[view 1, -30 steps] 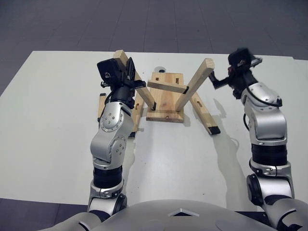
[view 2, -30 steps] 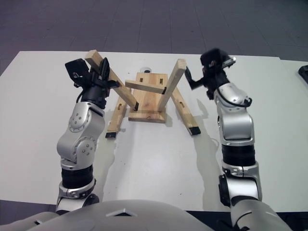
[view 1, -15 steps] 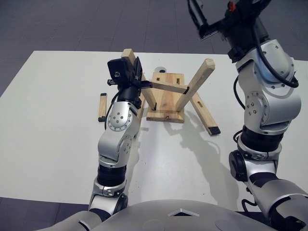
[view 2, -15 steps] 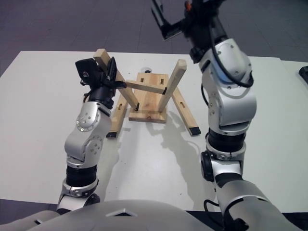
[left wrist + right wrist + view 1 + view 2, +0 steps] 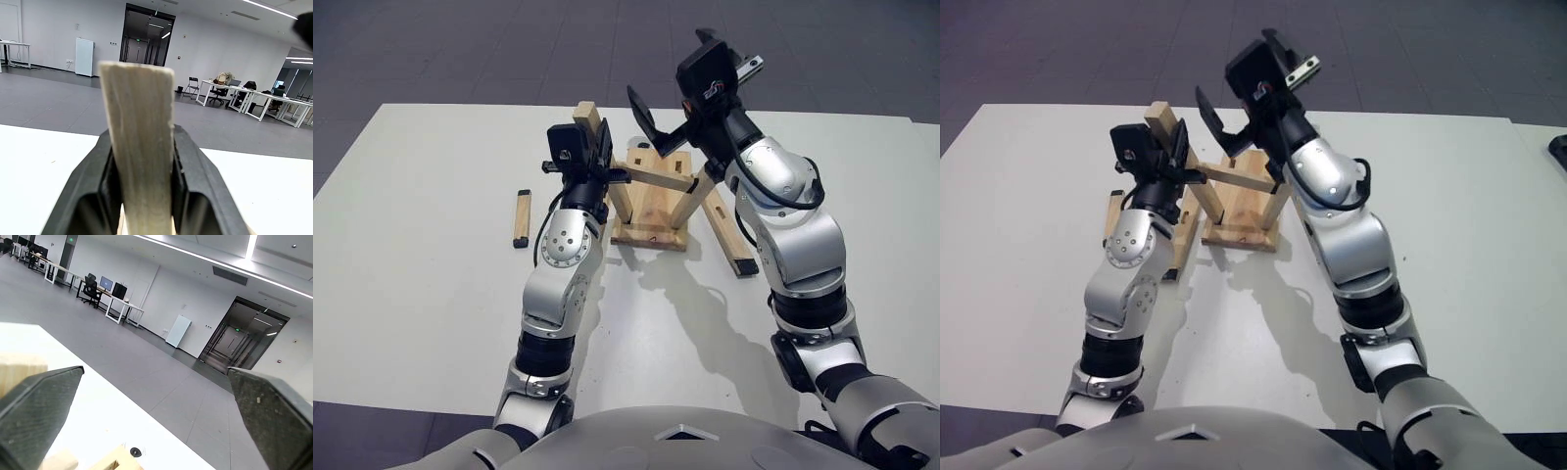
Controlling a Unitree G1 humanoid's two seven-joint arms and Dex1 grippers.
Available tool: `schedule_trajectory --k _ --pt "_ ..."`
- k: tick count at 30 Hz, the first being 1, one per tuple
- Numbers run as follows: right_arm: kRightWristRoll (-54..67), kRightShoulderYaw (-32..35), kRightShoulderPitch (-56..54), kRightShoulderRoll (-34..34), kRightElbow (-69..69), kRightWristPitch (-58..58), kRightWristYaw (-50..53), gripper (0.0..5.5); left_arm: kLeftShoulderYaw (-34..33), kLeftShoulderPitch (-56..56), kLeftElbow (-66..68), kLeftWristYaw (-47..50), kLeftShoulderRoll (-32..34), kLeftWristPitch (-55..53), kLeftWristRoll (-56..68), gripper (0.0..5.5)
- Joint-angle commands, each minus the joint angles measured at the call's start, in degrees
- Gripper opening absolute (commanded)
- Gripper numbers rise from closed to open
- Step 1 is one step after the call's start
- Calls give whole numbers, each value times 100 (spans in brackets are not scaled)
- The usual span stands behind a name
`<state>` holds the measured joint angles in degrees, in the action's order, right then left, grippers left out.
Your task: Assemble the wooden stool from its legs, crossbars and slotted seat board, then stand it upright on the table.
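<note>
Slotted seat board [image 5: 649, 208] lies flat on the white counter [image 5: 421, 176]. We see two legs rising from the seat board, leaning apart in a V: left leg [image 5: 588, 117] over the board's left edge, right leg [image 5: 691, 201] over its right edge. Whether they sit fully in their slots, we cannot tell. A crossbar [image 5: 654, 177] runs between the two legs, above the seat board. Left claw [image 5: 142, 132] is pinching the left leg near its top end, fingers [image 5: 93, 186] pressed against both flat faces of the wood. Right claw [image 5: 155, 372] hangs above the seat board, over the crossbar, spread wide with nothing between its jaws; we cannot tell if it touches the right leg. A third leg [image 5: 731, 238] lies flat on the counter just right of the seat board, dark cap at its near end. A short loose bar [image 5: 520, 216] lies on the counter well left of the seat board.
</note>
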<state>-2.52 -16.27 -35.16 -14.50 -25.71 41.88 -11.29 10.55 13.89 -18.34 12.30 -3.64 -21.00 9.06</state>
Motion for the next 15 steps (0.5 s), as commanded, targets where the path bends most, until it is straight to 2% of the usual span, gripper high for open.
schedule_trajectory --k 1,8,15 --pt "-267 -206 182 -207 -65 62 -125 540 41 -825 528 16 31 -572 -204 104" --pt "-610 -409 475 -443 -116 143 -279 540 -62 -877 464 48 41 -574 -257 104" --pt "-1024 -1011 797 -602 90 267 -498 540 -204 -775 519 83 -13 -578 -206 104"
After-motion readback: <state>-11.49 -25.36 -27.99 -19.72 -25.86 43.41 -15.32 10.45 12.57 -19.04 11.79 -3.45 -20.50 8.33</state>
